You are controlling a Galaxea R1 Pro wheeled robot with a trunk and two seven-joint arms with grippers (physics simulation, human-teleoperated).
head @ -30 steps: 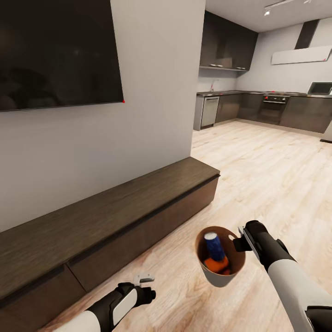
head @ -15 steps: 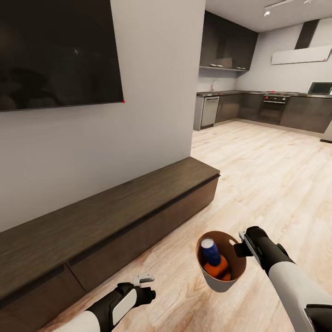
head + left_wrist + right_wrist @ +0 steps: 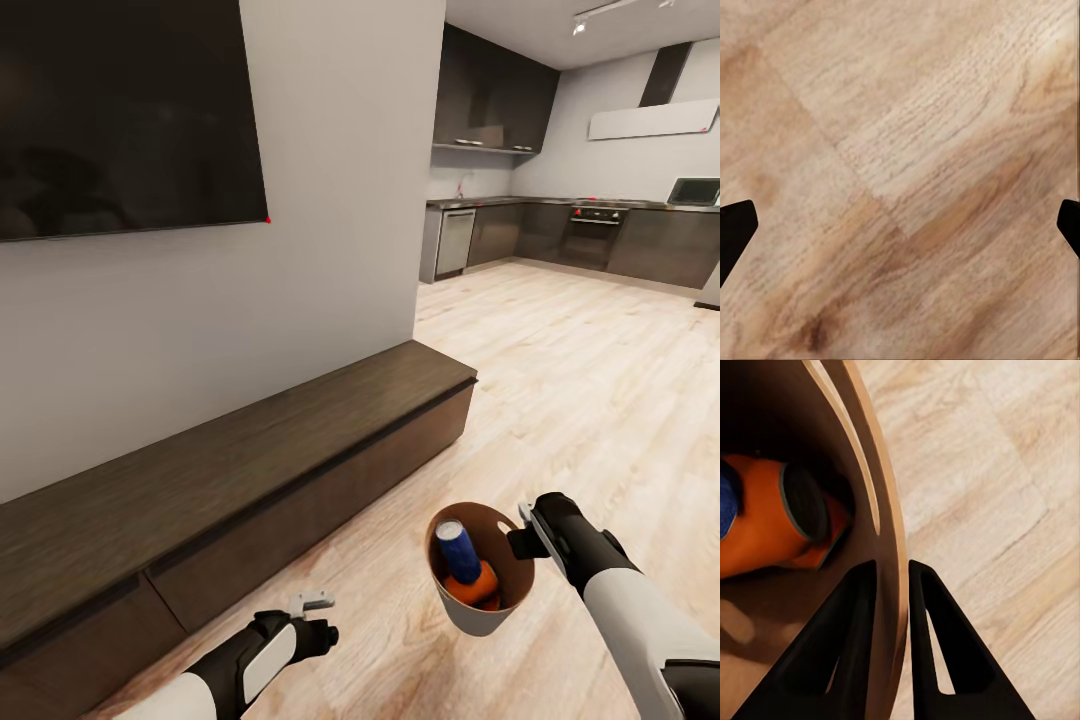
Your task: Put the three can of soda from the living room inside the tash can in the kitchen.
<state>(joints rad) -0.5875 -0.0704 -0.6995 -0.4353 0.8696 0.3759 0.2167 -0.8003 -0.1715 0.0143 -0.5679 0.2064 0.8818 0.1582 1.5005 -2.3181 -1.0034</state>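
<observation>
The right hand point(image 3: 522, 528) was clenched on the bin point(image 3: 478, 612), one finger point(image 3: 851, 652) inside the rim and the other outside, pinching the wall just by the handle slot. The bin hung above the wood floor point(image 3: 590, 380), tilted a little, its tan inside open to the head camera. In it lay a blue can point(image 3: 460, 551) leaning with its grey top up, and below it an orange can point(image 3: 478, 583); the right wrist view showed an orange can point(image 3: 765, 529) on its side with its grey end facing the fingers and a second orange edge behind it, though how many orange cans there were could not be told. The left hand point(image 3: 314, 606) hung low over bare floor, released, its dark tips wide apart at the edges of the wrist view. A long dark cabinet point(image 3: 230, 480) ran along the wall under the TV point(image 3: 120, 110), and the kitchen point(image 3: 560, 225) lay well ahead across the floor
</observation>
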